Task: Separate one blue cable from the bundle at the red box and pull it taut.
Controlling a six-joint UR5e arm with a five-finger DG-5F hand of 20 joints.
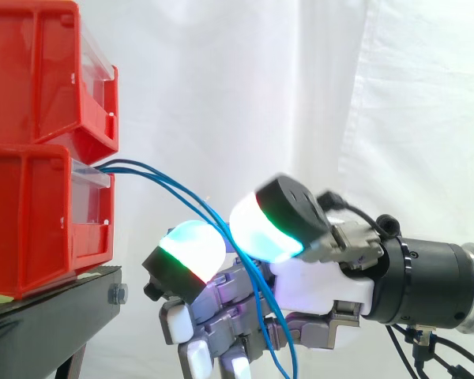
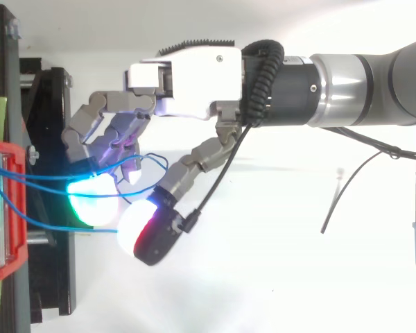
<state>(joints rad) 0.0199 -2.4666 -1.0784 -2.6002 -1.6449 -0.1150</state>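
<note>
Seemingly robot hand [image 2: 187, 83] curls round blue cables [image 1: 158, 175] beside red bin [image 1: 31, 213] edge.

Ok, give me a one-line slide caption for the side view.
Hand curled round slack blue cables running from the lower red bin on the black stand, before a white curtain.

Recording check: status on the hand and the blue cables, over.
Hand curled round blue cables beside the lower red bin. Cables slack, not yet taut. No obstruction seen.
</note>
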